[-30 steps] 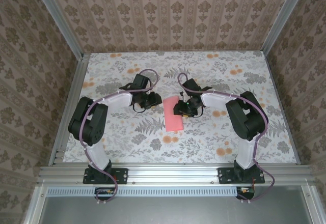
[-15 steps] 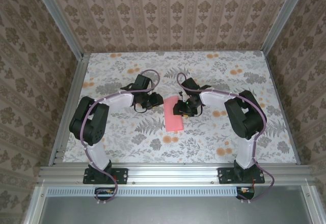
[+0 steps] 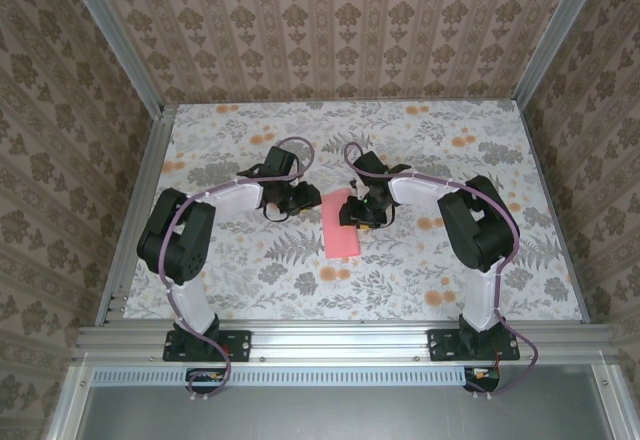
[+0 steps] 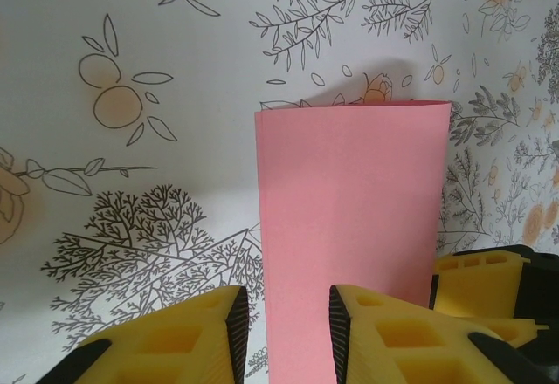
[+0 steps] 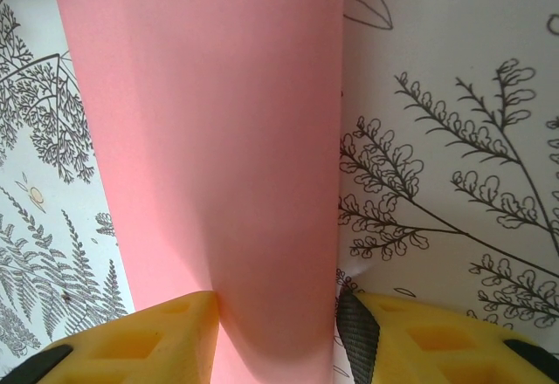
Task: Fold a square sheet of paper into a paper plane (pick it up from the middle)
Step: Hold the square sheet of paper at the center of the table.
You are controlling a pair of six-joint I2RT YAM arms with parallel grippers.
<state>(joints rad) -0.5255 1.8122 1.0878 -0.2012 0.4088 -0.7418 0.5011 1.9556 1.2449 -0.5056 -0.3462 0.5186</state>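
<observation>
Your left gripper had crept a touch over the last second, while the right gripper and the paper [image 3: 343, 232] sat just where they were.

From the top camera, the paper lay as a folded pink strip in the middle of the flowered table [image 3: 250, 270], its long sides running from near to far. You had the left gripper just beside the strip's far left corner. The right gripper was over the far right part of the strip, and both arms were bent in toward the centre.

Over to your left wrist camera: the yellow fingers [image 4: 205, 336] stood apart, with nothing pinched between them. The paper's long edge ran up through the gap, and one finger sat over the pink. The strip lay flat and ended in a straight edge further out. A yellow finger [image 4: 480, 275] of the other gripper showed at the paper's side.

On your right wrist camera, the paper filled the whole gap between the fingers [image 5: 131, 340] and met both inner faces. It darkened with shadow close to them. You couldn't tell from that shot whether the paper was squeezed or only straddled.
</observation>
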